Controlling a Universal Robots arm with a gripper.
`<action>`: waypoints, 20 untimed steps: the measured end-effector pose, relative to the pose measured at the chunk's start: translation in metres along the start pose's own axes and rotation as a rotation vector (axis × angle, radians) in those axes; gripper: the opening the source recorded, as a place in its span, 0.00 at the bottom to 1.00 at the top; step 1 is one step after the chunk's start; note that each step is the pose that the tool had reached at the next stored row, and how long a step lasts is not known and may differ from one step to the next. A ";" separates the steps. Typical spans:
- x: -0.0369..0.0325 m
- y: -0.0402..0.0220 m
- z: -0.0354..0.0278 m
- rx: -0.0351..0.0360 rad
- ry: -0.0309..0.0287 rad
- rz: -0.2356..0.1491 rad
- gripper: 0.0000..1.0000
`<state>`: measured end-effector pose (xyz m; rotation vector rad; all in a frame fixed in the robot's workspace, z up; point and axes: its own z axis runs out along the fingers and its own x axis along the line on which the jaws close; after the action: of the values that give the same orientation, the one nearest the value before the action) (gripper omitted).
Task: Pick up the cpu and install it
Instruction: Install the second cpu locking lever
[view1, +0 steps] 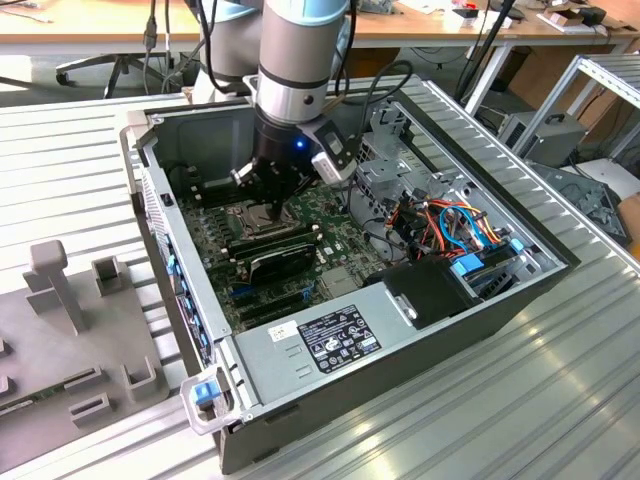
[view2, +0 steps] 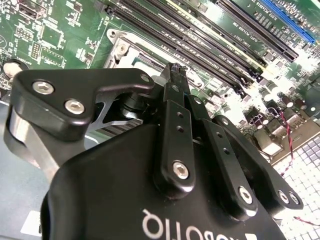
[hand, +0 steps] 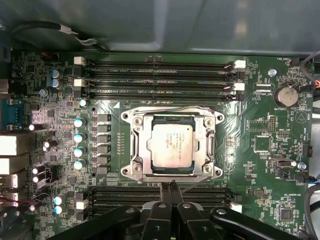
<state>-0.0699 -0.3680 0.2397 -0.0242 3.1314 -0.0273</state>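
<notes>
The cpu (hand: 171, 145) is a thin, stiff, light chip and probably fragile underneath, so it is best held by two opposite edges. It sits flat inside the socket frame (hand: 135, 150), just ahead of the tool (hand: 171, 192), whose fingertips are clenched together and empty.

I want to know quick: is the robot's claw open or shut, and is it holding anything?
Gripper: shut, holding nothing; the cpu sits in the socket just beyond its fingertips.
</notes>
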 end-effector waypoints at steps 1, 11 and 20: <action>0.0011 0.0000 0.0003 0.0007 -0.0002 0.000 0.11; 0.0127 0.0003 0.0026 0.0074 -0.0012 0.000 0.11; 0.0142 0.0003 0.0031 0.0079 -0.0012 0.000 0.11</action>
<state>-0.0841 -0.3680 0.2365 -0.0243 3.1300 -0.0396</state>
